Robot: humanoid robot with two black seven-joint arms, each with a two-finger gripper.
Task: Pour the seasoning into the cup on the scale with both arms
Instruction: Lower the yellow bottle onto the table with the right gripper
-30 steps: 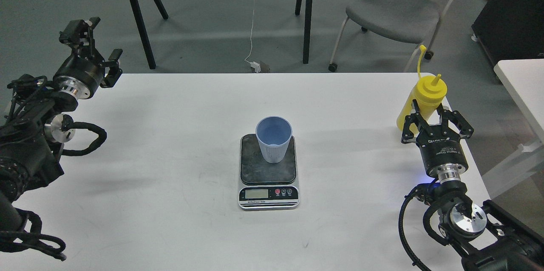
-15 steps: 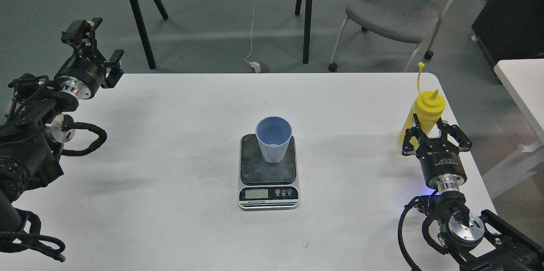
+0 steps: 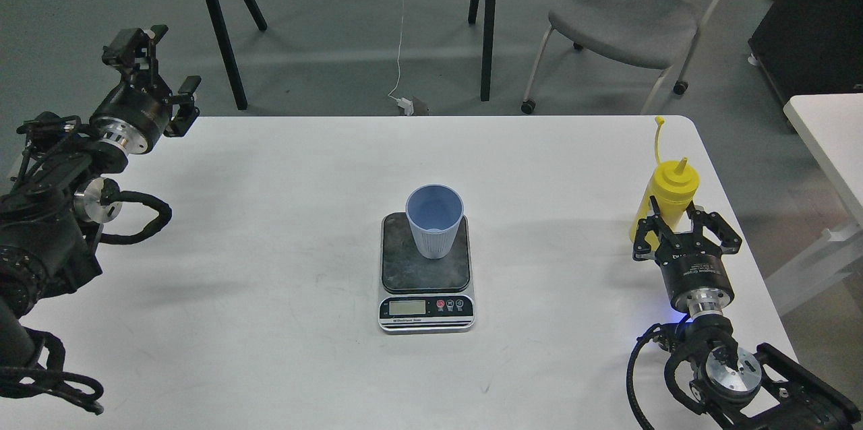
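The light blue ribbed cup [image 3: 435, 231] stands upright on the dark plate of the small digital scale [image 3: 426, 307] at the middle of the white table [image 3: 283, 201]. The yellow squeeze bottle of seasoning [image 3: 671, 189] stands upright near the table's right edge, its tethered cap sticking up on its strap. My right gripper [image 3: 674, 218] holds the bottle's upper body from the near side, one finger on each side. My left gripper [image 3: 158, 69] is open and empty over the table's far left corner, far from the cup.
A grey chair [image 3: 627, 19] and black trestle legs [image 3: 222, 32] stand on the floor behind the table. A second white table [image 3: 829, 140] is at the right. The bottle is close to the table's right edge.
My right gripper has moved down and toward me with the yellow bottle in it, so the bottle sits lower. My left gripper has shifted slightly to the right. Cup and scale have not moved.
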